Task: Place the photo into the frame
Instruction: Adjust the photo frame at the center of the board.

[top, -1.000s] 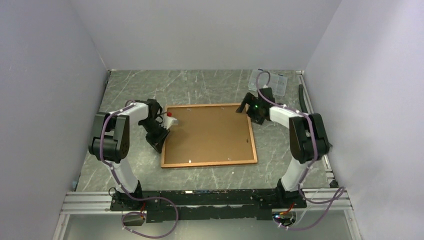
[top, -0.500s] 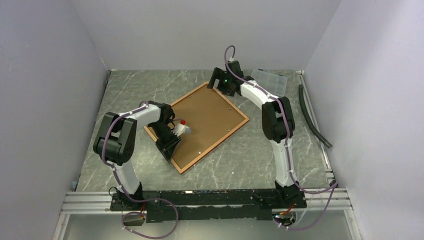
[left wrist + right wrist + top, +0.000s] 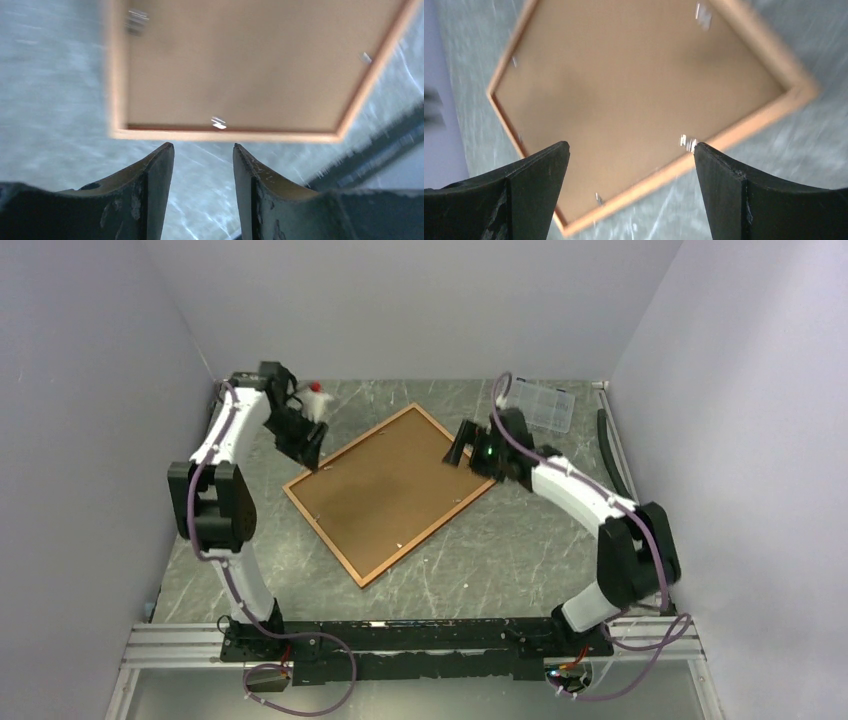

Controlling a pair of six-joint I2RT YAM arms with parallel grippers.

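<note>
The frame (image 3: 428, 532) lies back side up on the table, turned like a diamond, with the brown backing board (image 3: 395, 485) inside it. The photo is not in view. My left gripper (image 3: 305, 447) hangs open and empty over the frame's far-left corner; in the left wrist view (image 3: 203, 147) the tan border (image 3: 225, 135) lies just beyond the fingertips. My right gripper (image 3: 462, 448) is wide open and empty above the frame's right corner; in the right wrist view (image 3: 631, 147) the border (image 3: 744, 127) runs between the fingers, below them.
A small clear plastic compartment box (image 3: 540, 403) sits at the back right. A black hose (image 3: 607, 440) lies along the right wall. Grey walls close in the table on three sides. Small metal tabs (image 3: 687, 142) stick out along the frame's inner edge.
The frame turned counter-clockwise into a diamond a second ago and has stayed put since. My left gripper moved from the near-left edge up to the far-left corner. My right gripper drew back towards the right corner.
</note>
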